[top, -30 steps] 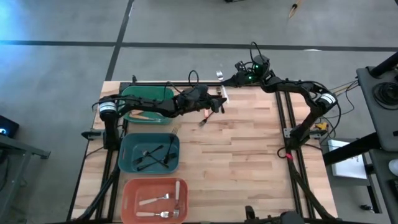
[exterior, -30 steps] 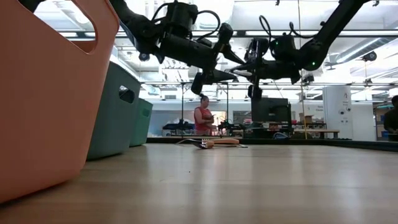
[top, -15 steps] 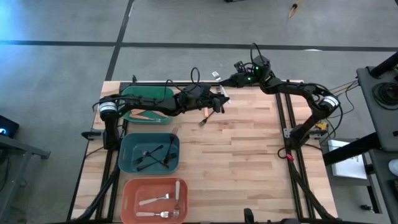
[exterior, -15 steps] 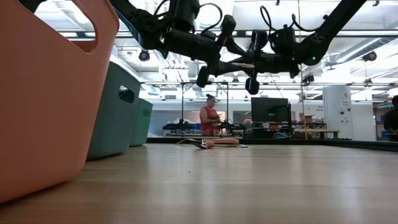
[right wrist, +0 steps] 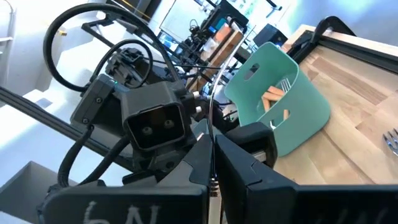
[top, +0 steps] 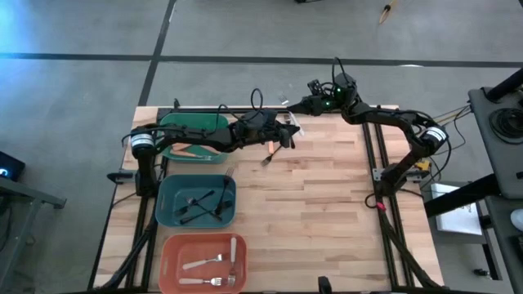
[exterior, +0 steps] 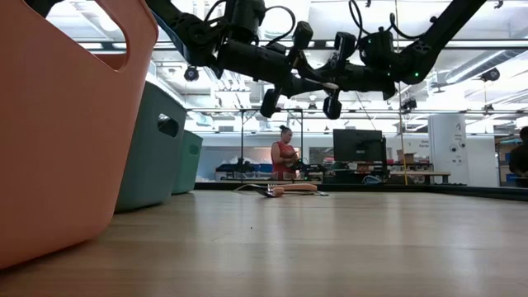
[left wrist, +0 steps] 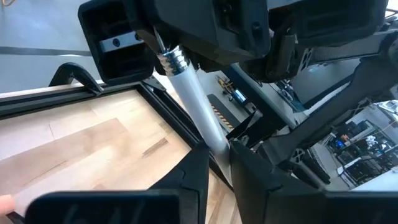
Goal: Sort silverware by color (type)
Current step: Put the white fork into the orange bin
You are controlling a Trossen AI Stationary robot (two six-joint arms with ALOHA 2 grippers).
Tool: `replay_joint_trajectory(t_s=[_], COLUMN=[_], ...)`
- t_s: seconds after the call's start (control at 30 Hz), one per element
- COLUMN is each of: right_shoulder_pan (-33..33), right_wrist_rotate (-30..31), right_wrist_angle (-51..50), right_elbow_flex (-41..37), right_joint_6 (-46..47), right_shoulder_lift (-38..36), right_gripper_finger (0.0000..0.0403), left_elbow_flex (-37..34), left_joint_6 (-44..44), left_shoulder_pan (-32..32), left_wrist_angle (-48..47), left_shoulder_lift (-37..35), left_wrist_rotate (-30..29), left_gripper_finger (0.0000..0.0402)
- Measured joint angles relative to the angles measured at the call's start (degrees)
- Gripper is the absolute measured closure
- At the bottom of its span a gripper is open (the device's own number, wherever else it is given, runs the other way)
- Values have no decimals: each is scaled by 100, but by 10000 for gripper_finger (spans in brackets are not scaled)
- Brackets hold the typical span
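closer now, both grippers on white-handled fork [left wrist: 198, 106], tines hidden

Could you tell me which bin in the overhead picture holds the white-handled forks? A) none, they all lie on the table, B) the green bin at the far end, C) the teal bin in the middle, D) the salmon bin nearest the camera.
D: in the high view the white-handled forks lie inside the salmon bin, while the teal bin holds black forks.
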Motion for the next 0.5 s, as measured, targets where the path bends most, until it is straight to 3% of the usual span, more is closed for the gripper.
replay_joint_trajectory(t_s=[0.5], right_shoulder_pan=[43], right_wrist_rotate=[91], right_wrist_angle=[5], right_elbow_flex=[0], right_joint_6=[1], right_shoulder_lift=[9], right_gripper_finger=[394], left_elbow_flex=[70], left_joint_6=[13], left_shoulder_pan=[4], left_wrist_angle=[40], left_shoulder_lift=[0], left_wrist_rotate=[156], left_gripper_finger=[267])
